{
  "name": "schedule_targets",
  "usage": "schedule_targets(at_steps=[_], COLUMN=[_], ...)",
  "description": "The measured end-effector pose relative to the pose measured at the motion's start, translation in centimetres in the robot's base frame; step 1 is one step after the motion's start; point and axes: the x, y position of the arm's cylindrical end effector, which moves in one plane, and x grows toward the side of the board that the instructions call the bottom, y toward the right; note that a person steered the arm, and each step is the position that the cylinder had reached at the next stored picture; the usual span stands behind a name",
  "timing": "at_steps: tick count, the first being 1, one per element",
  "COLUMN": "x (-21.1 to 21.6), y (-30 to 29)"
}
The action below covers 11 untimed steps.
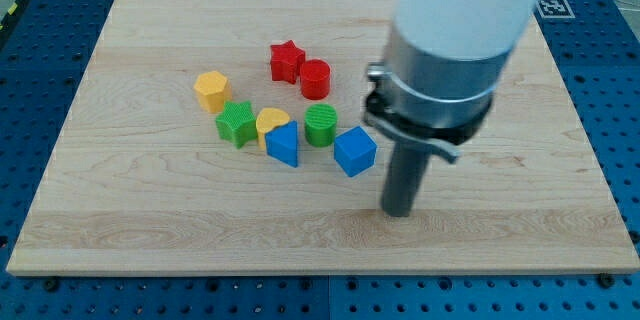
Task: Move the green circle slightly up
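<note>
No gripper here, just my tip (399, 212), sitting right of and below the blue cube (354, 151). Green circle (320, 125) is sitting between blue triangle (283, 145) and cube. I'm judging: approach through that gap, centred underneath, short upward nudge.

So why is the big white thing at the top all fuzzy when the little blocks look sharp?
In the camera view, the white arm housing sits close to the lens, so it blurs; my tip is soft too. The green circle and blue cube on the wooden board look crisp. Lighting is even, shadows faint, no strong glare.
</note>
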Motion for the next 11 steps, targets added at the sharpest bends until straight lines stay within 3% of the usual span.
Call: schedule_targets(at_steps=[2,4,9,11], x=[-4.4,-7.3,-7.2,-9.2], y=[-7.0,-5.5,-6.2,-6.1])
